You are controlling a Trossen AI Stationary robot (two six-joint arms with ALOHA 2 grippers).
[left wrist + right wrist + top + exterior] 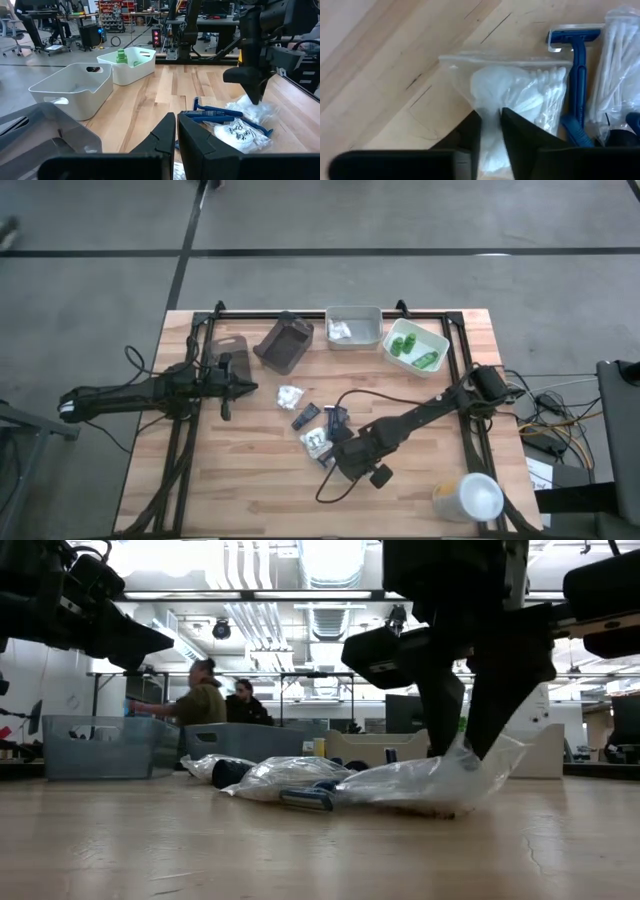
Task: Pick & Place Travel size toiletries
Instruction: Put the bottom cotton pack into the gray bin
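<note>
Two dark robot arms reach over your wooden table (250, 490). The right gripper (355, 464) is down at the table's middle, fingers (470, 135) pinched on the edge of a clear packet of cotton swabs (520, 95). In the low view that packet (430, 780) lies on the wood with one corner drawn up between the fingers. Right beside it lies a blue disposable razor (577, 75), and a second clear swab packet (620, 65) sits on the razor's other side.

In the high view, you can find the loose toiletries bunched at mid-table: a white packet (290, 395) nearest the left arm, then dark flat items (306, 417) between it and the right gripper.

The left gripper (226, 388) hovers over the table's left part, near the brown tray (285, 343), its fingers (165, 140) pressed together on nothing.

Along the far edge, going rightward, stand the brown tray, a grey tray (354, 326) holding white packets, and a white tray (414, 347) holding small green bottles (410, 348). A big white cup (470, 497) lies near the table's front right corner.

Beyond the table, in the low view, two people (205, 695) sit at a workbench.
</note>
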